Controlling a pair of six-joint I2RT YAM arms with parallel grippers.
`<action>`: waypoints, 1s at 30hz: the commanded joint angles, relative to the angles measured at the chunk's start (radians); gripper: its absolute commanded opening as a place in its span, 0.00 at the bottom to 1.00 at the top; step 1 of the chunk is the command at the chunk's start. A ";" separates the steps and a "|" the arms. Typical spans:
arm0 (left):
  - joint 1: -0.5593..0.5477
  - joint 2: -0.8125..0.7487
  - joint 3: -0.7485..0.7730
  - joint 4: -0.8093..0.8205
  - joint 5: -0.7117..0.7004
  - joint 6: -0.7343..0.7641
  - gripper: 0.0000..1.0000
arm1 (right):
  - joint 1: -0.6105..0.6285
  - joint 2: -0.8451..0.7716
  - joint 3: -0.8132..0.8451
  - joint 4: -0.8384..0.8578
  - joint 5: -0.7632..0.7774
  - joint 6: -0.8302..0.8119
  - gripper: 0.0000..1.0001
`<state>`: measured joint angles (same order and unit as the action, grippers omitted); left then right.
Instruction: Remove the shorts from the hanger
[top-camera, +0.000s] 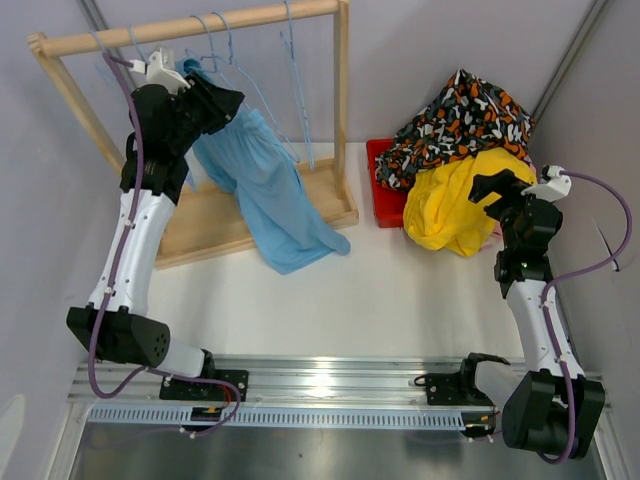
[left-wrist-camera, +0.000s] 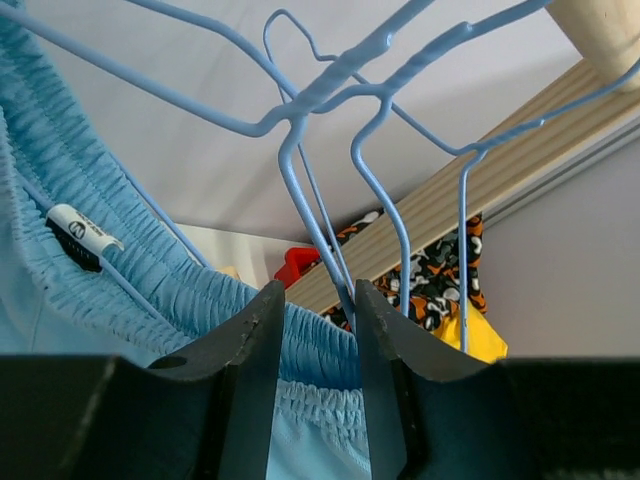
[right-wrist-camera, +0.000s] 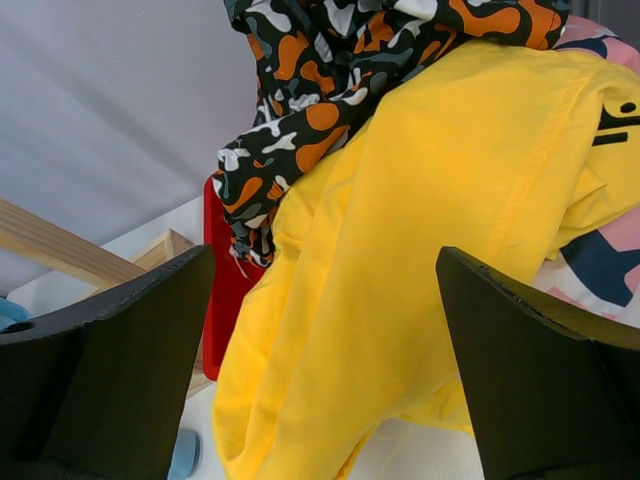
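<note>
Light blue shorts (top-camera: 265, 190) hang from a blue wire hanger (top-camera: 215, 50) on the wooden rack (top-camera: 200, 28), their hem trailing onto the table. My left gripper (top-camera: 236, 100) is up at their waistband. In the left wrist view its jaws (left-wrist-camera: 320, 300) stand narrowly apart, open, with the elastic waistband (left-wrist-camera: 310, 360) between them and a hanger wire (left-wrist-camera: 330, 85) against the right finger. My right gripper (top-camera: 490, 185) stands wide open beside the yellow shorts (top-camera: 455, 205), holding nothing (right-wrist-camera: 325, 255). Black-orange-white shorts (top-camera: 460, 120) lie on top of the yellow ones (right-wrist-camera: 420, 200).
A red bin (top-camera: 385, 190) holds the heap of removed shorts, with a pink patterned pair (right-wrist-camera: 610, 250) under the yellow. Several bare blue hangers (top-camera: 295, 60) stay on the rail. The rack's wooden base (top-camera: 200, 215) lies under the blue shorts. Grey walls close the back.
</note>
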<state>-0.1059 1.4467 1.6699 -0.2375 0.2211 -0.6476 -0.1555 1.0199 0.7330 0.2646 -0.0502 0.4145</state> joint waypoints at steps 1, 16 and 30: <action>-0.014 0.007 -0.001 0.099 -0.034 -0.001 0.38 | -0.006 -0.027 -0.010 0.033 0.004 -0.006 0.99; -0.029 0.100 0.160 0.028 -0.009 0.077 0.00 | -0.003 -0.041 -0.014 0.033 -0.014 0.010 0.99; -0.025 -0.048 0.560 -0.529 0.067 0.319 0.00 | 0.140 -0.184 0.131 -0.070 0.010 -0.003 0.99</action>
<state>-0.1307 1.4864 2.1330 -0.7082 0.2222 -0.4122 -0.0452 0.8783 0.7883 0.1986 -0.0597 0.4179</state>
